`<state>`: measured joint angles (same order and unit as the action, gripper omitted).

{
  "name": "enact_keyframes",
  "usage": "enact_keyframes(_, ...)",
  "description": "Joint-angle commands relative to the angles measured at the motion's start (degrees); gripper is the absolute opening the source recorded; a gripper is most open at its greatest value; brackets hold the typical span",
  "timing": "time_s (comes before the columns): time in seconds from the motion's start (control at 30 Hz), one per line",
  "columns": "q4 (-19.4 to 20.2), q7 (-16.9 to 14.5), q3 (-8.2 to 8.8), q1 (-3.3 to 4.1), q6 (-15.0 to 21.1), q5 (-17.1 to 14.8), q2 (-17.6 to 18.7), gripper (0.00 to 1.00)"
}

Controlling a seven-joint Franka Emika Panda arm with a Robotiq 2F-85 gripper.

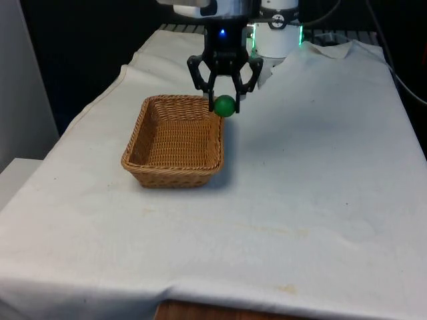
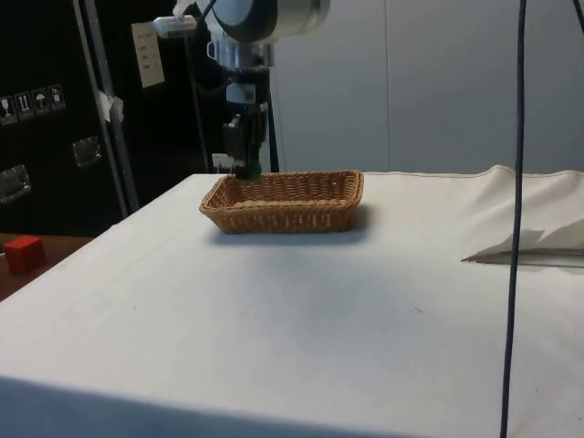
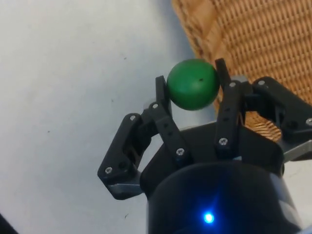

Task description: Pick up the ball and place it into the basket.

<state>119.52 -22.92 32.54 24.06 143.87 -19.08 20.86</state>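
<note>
Currently the end effector (image 1: 225, 100) is gripping the green ball (image 1: 225, 105) between closed fingers, hanging just above the basket (image 1: 175, 140) rim beneath it; next it needs shifting over the interior, then releasing.

The basket (image 1: 175, 141) is open-topped with nothing inside, so the way in from above is free. Its rim is the one obstacle: the end effector (image 1: 225, 101), pinching the ball (image 1: 225, 105), hangs above the corner on the front view's right. The desk (image 1: 313, 173) around lies bare.
</note>
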Motion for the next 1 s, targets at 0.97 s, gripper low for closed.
enact_keyframes(0.97, -1.7, -7.9, 5.39, -2.12, 4.8, -3.8, 9.1, 0.02)
